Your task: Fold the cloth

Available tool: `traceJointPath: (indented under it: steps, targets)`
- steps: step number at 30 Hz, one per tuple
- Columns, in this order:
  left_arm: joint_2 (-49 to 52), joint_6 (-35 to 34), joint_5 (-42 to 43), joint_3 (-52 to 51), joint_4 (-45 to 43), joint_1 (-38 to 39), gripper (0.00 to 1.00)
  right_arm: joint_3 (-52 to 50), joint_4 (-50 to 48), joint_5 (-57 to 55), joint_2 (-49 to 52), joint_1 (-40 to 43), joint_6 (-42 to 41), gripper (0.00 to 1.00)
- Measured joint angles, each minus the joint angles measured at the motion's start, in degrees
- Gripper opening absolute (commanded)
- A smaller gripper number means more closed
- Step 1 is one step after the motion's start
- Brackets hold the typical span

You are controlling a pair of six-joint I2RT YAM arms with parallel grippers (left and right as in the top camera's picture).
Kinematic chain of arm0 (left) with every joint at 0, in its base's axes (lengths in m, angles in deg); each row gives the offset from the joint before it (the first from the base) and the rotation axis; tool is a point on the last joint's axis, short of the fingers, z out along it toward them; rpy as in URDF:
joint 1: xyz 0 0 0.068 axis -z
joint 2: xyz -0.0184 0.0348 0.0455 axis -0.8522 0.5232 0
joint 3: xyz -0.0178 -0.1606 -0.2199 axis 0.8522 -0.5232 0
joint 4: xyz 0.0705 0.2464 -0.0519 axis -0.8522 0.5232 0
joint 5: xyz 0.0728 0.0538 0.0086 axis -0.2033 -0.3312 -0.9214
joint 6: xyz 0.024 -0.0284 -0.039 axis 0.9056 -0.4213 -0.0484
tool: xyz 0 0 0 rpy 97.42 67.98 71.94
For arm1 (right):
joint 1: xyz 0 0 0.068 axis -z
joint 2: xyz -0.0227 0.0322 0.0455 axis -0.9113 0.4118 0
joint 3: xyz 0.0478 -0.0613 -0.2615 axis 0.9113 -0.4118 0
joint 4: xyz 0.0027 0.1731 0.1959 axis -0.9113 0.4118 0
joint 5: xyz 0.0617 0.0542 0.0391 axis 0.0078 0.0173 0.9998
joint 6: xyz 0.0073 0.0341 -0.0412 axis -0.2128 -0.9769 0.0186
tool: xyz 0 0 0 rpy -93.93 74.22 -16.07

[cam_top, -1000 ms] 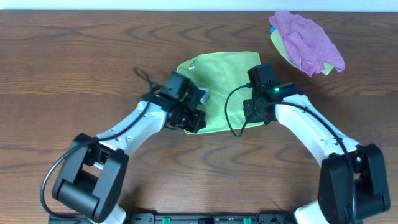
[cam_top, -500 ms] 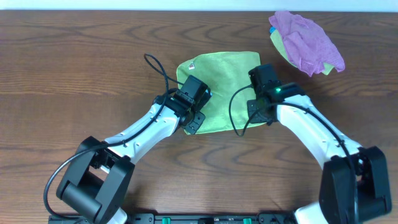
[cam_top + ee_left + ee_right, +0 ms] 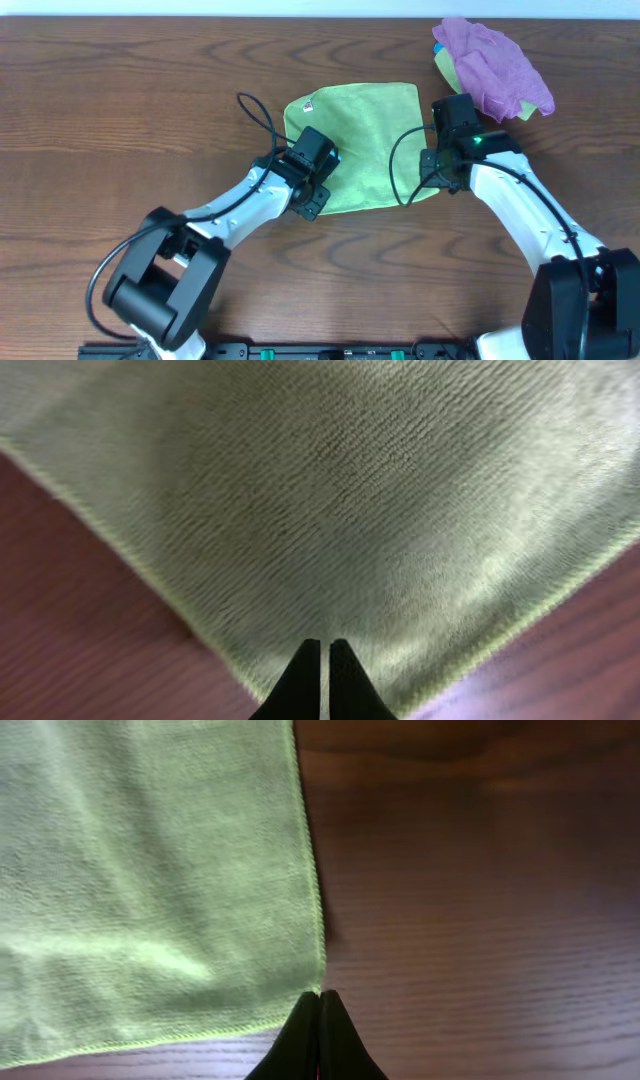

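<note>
The lime-green cloth (image 3: pixel 365 140) lies spread flat on the wooden table, its small white tag (image 3: pixel 308 103) at the far left corner. My left gripper (image 3: pixel 313 198) sits at the cloth's near left corner. In the left wrist view the cloth (image 3: pixel 330 510) fans out ahead of the fingers (image 3: pixel 323 647), which are pinched on it just inside the corner. My right gripper (image 3: pixel 438 187) is at the near right corner. In the right wrist view its fingers (image 3: pixel 320 995) are closed right on the corner tip of the cloth (image 3: pixel 150 890).
A purple cloth (image 3: pixel 495 65) lies bundled on a yellow-green cloth (image 3: pixel 447 68) at the far right, close behind my right arm. Black cables loop beside both wrists. Bare wooden table (image 3: pixel 120 110) lies to the left.
My right gripper has moved right and a little away, drawing the cloth's near right corner outward so the cloth lies wider. My left gripper shifted slightly along the near left corner.
</note>
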Motion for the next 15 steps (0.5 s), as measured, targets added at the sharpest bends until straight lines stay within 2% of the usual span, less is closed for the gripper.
traceJointPath:
  steps: [15]
  targets:
    - [1.6, -2.8, 0.3, 0.0, -0.3, 0.0, 0.06, 0.0, -0.7, 0.6, 0.0, 0.0, 0.0, 0.01]
